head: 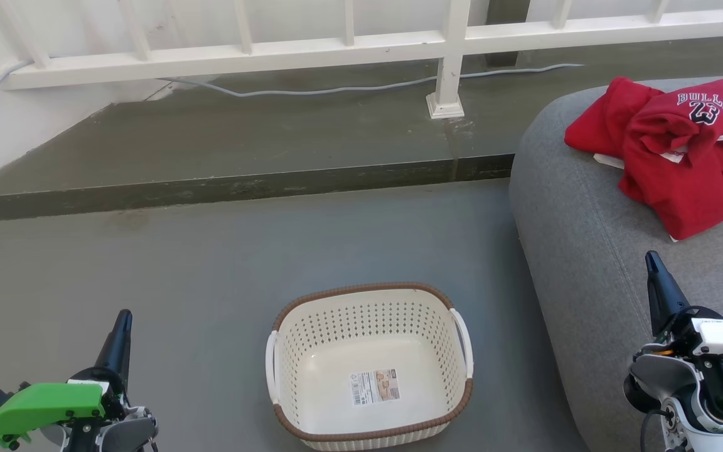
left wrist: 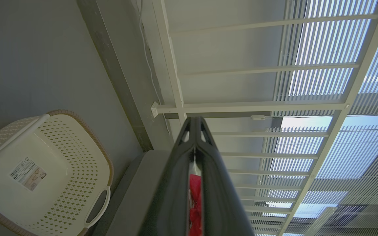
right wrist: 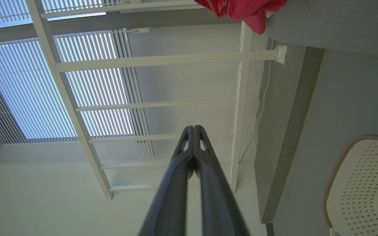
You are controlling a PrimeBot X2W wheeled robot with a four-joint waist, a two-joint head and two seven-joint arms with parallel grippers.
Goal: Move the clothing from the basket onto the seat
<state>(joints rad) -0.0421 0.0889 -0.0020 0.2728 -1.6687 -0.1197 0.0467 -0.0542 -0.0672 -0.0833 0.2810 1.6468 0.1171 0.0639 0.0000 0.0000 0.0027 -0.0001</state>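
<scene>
While the cream basket [head: 361,289] stands at near centre on the grey floor [head: 211,263] with nothing inside but a paper label [head: 376,387] on its bottom, the red clothing [head: 681,157] lies in a crumpled heap at far right on top of the grey seat [head: 587,263], its white "BULLS 23" lettering facing up. Basket and heap are well apart, and the transfer is still to be done.

The left gripper [head: 124,316] hangs over the floor at near left, its two dark fingers pressed together on nothing. The right gripper [head: 652,258] is poised over the near side of the seat, short of the heap, likewise pinched closed and carrying nothing.

The garments look soft, limp and light, the sort of smooth jersey cloth that drapes, bunches and may slide off a shallow pinch. Should any piece need shifting, a raised fold or thick ridge along the near edge of the heap seems the best place to take hold. A flat panel would give the fingers little to bite, and a hold on one layer might lift only that piece and leave the rest trailing. Nothing about the cloth looks breakable.

A white railing [head: 242,53] and a pale cable [head: 336,90] run along the far ledge.
</scene>
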